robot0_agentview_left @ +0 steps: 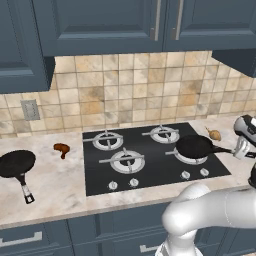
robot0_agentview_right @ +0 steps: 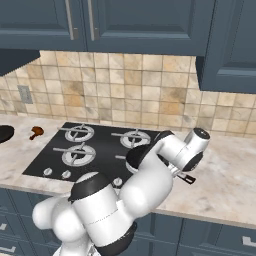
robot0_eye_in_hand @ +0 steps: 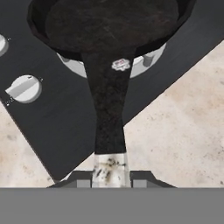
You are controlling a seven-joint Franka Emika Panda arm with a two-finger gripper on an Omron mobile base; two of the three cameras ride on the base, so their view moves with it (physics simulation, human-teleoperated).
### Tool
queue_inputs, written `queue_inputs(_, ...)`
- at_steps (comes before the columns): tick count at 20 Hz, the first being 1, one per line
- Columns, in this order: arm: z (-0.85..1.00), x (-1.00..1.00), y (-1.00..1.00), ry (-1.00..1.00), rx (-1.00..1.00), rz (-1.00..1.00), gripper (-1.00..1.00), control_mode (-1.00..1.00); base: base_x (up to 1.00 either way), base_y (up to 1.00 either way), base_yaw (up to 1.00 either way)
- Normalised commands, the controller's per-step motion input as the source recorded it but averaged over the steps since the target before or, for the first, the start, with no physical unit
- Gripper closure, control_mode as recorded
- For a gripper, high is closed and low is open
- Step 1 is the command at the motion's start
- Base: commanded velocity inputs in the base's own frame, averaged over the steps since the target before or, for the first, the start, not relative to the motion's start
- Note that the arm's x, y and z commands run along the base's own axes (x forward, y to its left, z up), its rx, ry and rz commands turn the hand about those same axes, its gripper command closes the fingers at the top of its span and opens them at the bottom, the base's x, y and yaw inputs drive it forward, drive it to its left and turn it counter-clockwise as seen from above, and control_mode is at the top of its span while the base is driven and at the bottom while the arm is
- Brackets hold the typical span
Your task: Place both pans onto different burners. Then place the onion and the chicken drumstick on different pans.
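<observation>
fingers (robot0_eye_in_hand: pixel 110 178) clamp pan (robot0_agentview_left: pixel 194 146) handle over burner (robot0_agentview_left: pixel 192 159)

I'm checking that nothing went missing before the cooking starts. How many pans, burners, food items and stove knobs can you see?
Pans: 2, one on the counter, one on a burner, its handle in the shut hand
Burners: 4
Food items: 2, drumstick and onion
Knobs: 4
Total: 12

pans (robot0_agentview_left: pixel 194 146): 2 | burners (robot0_agentview_left: pixel 127 161): 4 | onion (robot0_agentview_left: pixel 215 134): 1 | drumstick (robot0_agentview_left: pixel 62 148): 1 | knobs (robot0_agentview_left: pixel 134 183): 4
</observation>
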Motion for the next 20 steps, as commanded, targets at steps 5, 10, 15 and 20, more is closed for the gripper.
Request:
queue_inputs(5, 0.00, 0.00, 0.04, 0.00, -0.03, 0.00, -1.00, -1.00, 0.00, 0.00, 0.00)
queue_inputs(10, 0.00, 0.00, 0.00, 0.00, 0.00, 0.00, -1.00, -1.00, 0.00, 0.00, 0.00)
queue_inputs(15, 0.06, 0.00, 0.00, 0.00, -0.02, 0.00, -1.00, -1.00, 0.00, 0.00, 0.00)
queue_inputs(20, 0.26, 0.00, 0.00, 0.00, 0.00, 0.00, -1.00, -1.00, 0.00, 0.00, 0.00)
